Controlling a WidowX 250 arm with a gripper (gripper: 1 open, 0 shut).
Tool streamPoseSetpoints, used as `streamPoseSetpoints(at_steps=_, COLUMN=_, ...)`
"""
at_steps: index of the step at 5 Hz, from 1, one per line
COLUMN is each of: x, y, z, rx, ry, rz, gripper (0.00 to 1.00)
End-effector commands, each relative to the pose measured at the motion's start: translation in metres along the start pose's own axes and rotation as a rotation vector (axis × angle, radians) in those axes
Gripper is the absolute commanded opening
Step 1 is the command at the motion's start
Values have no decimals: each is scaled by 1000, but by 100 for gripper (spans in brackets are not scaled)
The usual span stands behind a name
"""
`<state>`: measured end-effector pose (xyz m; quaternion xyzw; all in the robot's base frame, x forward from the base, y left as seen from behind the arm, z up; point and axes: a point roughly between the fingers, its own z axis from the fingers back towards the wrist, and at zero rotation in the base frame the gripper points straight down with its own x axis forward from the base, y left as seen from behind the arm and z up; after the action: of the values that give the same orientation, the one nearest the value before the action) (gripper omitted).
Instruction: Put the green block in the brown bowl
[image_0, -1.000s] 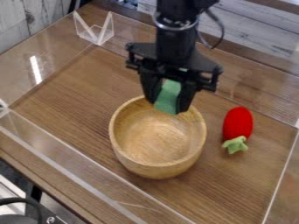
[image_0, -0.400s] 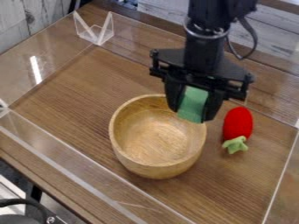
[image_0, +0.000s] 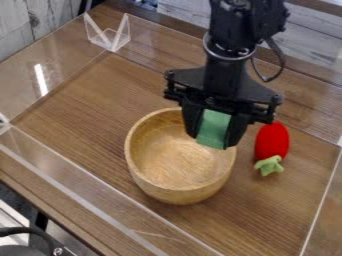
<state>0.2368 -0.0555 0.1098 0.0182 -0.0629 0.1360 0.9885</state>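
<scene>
Gripping the smooth green block (image_0: 214, 125), the black end effector (image_0: 218, 128) hangs above the grainy, thick-rimmed brown bowl (image_0: 174, 160).

The brown bowl (image_0: 181, 156) lies open from above; a strawberry toy (image_0: 271, 146) stands just right of it.

Single black arm reaches down from top of view, wrist vertical. Gripper (image_0: 215, 128) points straight down, fingers clamped on green block (image_0: 214, 127).
</scene>
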Motion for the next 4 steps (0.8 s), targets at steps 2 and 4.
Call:
streamPoseSetpoints(at_steps=2, x=-1, y=12, z=11, rx=-13, ry=-62, rz=58, gripper=0)
streamPoseSetpoints(at_steps=4, x=-9, y=19, z=15, rx=-15, ry=-72, rz=38, gripper=0)
